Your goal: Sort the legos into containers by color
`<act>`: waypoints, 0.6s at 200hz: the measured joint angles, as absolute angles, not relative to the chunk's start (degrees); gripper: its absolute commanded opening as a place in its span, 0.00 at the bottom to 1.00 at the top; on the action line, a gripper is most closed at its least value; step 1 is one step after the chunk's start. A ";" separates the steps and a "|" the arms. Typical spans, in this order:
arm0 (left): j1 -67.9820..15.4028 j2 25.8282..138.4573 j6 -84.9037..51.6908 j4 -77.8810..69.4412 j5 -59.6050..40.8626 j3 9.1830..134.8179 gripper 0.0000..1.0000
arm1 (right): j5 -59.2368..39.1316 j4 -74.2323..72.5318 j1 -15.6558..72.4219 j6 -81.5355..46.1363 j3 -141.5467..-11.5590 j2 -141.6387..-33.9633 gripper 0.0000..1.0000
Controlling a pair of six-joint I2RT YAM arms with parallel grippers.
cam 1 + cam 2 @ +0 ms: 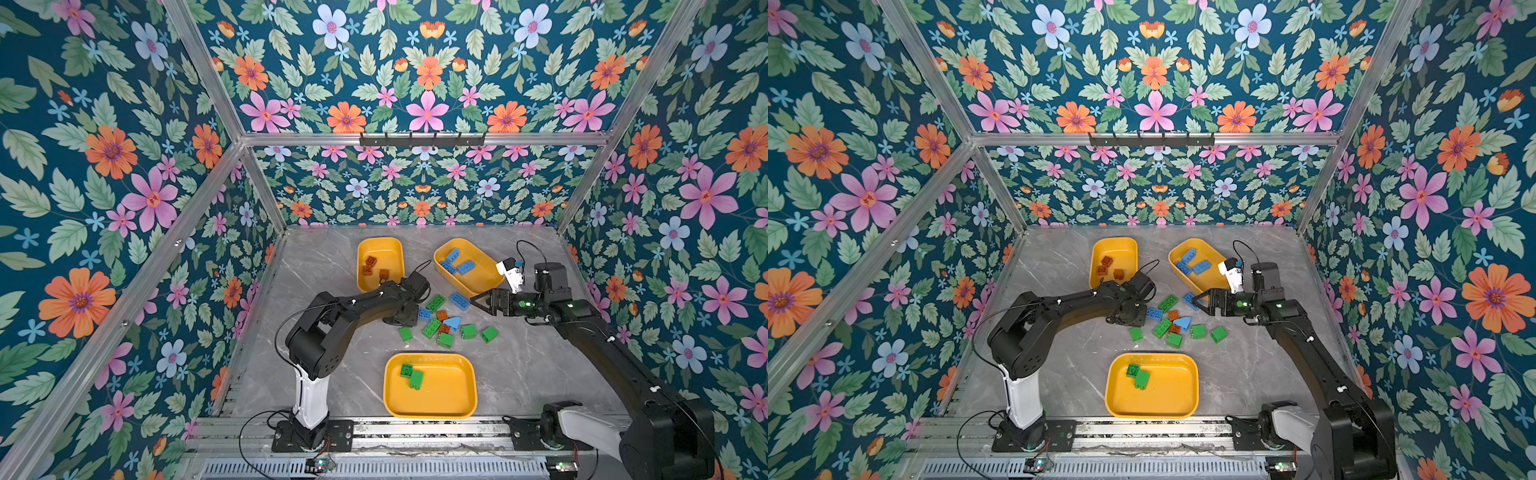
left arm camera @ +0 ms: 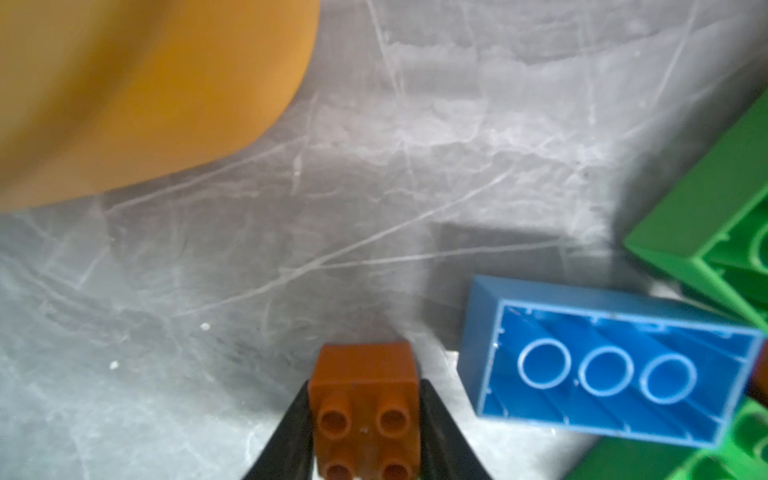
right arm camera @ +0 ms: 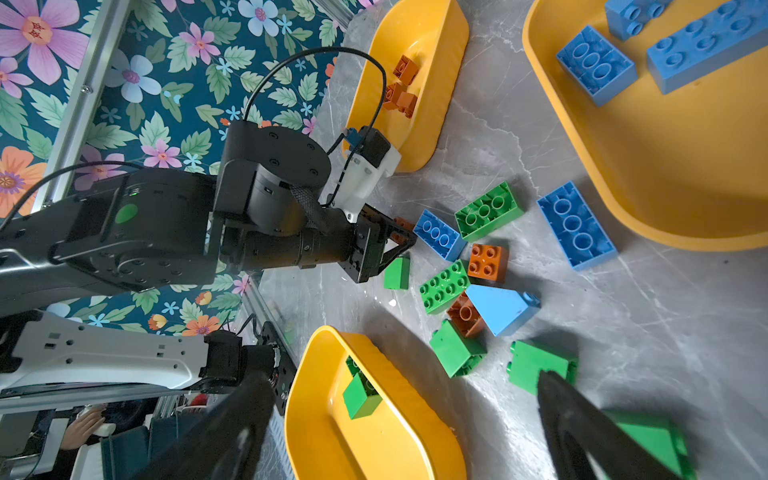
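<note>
The left tray (image 1: 380, 249) sits far back on the left of the grey surface (image 1: 519, 374) and holds three brown bricks. Just off its near corner, the left hand (image 2: 365, 415) is clamped on a square brown brick (image 2: 365, 374), with one black finger against each side and the studs facing the left wrist view. I cannot tell whether the brick is off the surface. Just beside it an oblong blue brick (image 2: 602, 365) lies hollow side up, next to a green brick (image 2: 706, 216). Both are part of the loose pile (image 1: 442, 322) in the middle, which has six green bricks, two more brown ones, a light-blue slope (image 1: 453, 322) and a second blue brick (image 1: 459, 300), also upturned. In front of the pile, the near tray (image 1: 449, 390) holds two green bricks. The right tray (image 1: 482, 282), behind and right of the pile, holds three blue bricks. The right hand (image 1: 476, 300) hovers by that tray's near wall with its fingers wide apart and empty, their tips just beside the second blue brick.
</note>
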State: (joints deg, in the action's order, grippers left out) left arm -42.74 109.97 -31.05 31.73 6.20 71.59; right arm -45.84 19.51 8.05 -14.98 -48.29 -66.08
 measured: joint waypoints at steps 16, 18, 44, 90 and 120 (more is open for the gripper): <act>-42.37 109.86 -30.94 31.68 5.85 71.53 0.28 | -45.82 19.53 8.05 -14.94 -48.29 -66.06 0.99; -42.35 109.80 -30.87 31.68 5.82 71.50 0.27 | -45.82 19.53 8.05 -14.90 -48.31 -66.06 0.99; -41.52 108.44 -29.80 32.36 5.61 71.75 0.26 | -45.82 19.70 8.05 -14.79 -48.51 -66.11 0.99; -40.21 105.97 -25.65 36.93 5.63 79.48 0.27 | -45.87 19.55 8.05 -14.81 -49.30 -66.61 0.99; -36.86 106.28 -21.74 38.87 5.02 86.50 0.27 | -46.09 18.96 8.05 -15.27 -49.54 -67.22 0.99</act>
State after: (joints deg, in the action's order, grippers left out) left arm -36.86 106.28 -21.74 38.87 5.02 86.50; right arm -46.09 18.96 8.05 -15.27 -49.54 -67.22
